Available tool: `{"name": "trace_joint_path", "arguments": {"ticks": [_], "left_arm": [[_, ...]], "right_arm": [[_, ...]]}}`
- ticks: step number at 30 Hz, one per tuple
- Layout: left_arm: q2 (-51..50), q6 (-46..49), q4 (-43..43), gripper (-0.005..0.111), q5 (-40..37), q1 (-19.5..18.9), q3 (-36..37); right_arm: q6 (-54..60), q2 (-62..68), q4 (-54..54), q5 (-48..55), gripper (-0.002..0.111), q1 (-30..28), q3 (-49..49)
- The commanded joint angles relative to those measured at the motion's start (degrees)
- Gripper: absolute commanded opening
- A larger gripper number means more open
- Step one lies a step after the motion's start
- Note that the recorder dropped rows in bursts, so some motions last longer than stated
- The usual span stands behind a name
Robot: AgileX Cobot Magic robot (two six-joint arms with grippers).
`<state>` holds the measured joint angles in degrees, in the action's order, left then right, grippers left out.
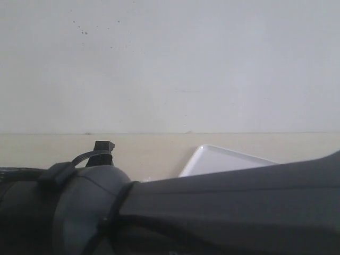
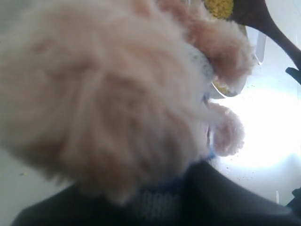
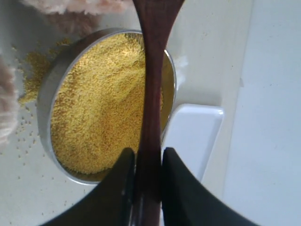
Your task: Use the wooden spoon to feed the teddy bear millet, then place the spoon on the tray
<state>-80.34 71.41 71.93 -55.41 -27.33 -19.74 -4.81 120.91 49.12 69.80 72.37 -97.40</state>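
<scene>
Right gripper (image 3: 148, 154) was pinched narrow on the wooden spoon (image 3: 151, 89) handle. The spoon rode above the millet (image 3: 99, 113) in the metal bowl (image 3: 49, 89), head toward the teddy bear (image 2: 103, 94). Tray (image 1: 223, 159) lay at 4 o'clock in the exterior view. Left gripper's state could not be told. Risk: thin handle pivoting in the pinch, adding to loose grains (image 3: 29, 82) beside the bowl.

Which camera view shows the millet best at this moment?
The right wrist view: the millet fills the metal bowl in plain sight, crossed by the wooden spoon. The left wrist view shows only a small yellow patch beyond the teddy bear. The exterior view shows none of it; an arm blocks the foreground.
</scene>
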Motion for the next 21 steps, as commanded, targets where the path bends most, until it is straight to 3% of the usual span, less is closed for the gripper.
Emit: {"name": "trace_joint_path", "arguments": {"ticks": [1,21], "left_arm": [[0.5,0.3,1.1,0.004,-0.9,-0.2,0.2],[0.5,0.3,1.1,0.004,-0.9,-0.2,0.2]], "right_arm": [[-0.5,-0.3,3.9,0.2,0.008,0.9,0.2],[-0.7,-0.3,6.5,0.2,0.008,2.2,2.1]]}}
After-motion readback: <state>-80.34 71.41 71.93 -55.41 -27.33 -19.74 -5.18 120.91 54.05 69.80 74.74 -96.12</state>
